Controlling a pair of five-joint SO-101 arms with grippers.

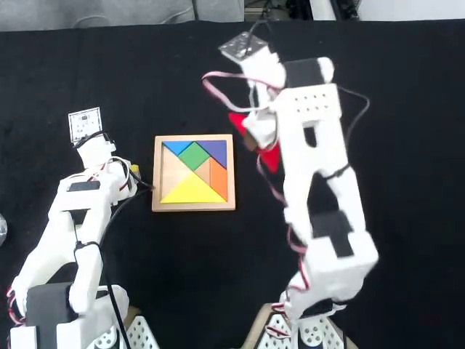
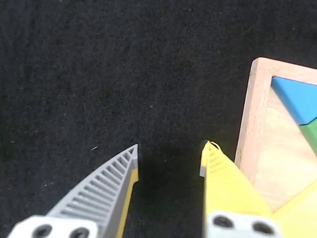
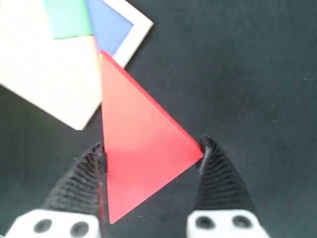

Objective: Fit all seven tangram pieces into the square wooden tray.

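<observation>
Red triangle (image 3: 138,163) (large) in right claw (image 3: 152,146)

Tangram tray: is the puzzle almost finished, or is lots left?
Almost. Blue, green, orange and yellow pieces already lie in the square wooden tray. The right arm's fingers hold the big red triangle near the tray. Left: filling the bare triangular gap in the tray.

Your tray (image 1: 156,174) was pale wood, its pieces (image 1: 192,191) blue, green, purple, orange and yellow; the triangle (image 3: 138,163) red; the surface (image 1: 392,109) black; your right hand (image 3: 152,146) black-ribbed, your left hand (image 2: 171,148) grey and yellow.
</observation>
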